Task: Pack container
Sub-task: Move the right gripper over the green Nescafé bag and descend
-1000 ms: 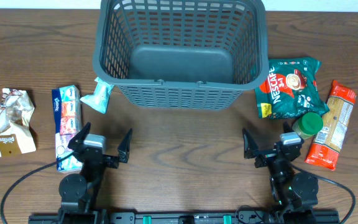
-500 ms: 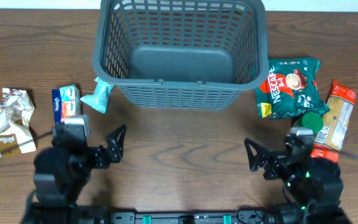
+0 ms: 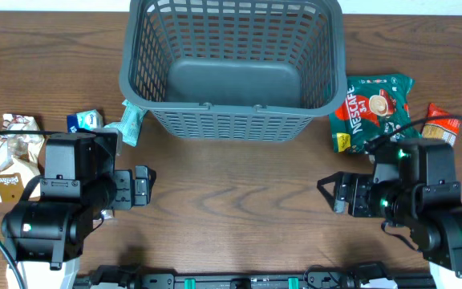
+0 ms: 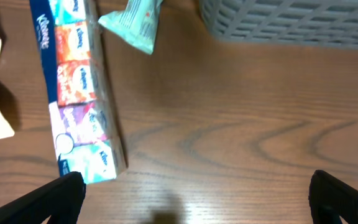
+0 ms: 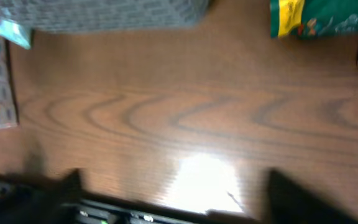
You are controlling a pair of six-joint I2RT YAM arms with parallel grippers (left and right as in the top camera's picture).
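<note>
The dark grey slotted basket stands empty at the back centre of the wooden table; its near wall also shows in the left wrist view and the right wrist view. My left gripper is open and empty, above bare wood to the front left of the basket; its fingers sit far apart in the left wrist view. My right gripper is open and empty, to the front right of the basket; the right wrist view is blurred.
On the left lie a Kleenex tissue pack, a mint-green packet against the basket and a beige snack bag. On the right lie a green Nescafe bag and a red-orange packet, partly under my right arm.
Both arms have risen from their low pose at the front edge. The left arm now covers most of the tissue pack; the right arm covers the green-lidded jar. Both grippers stay open.
</note>
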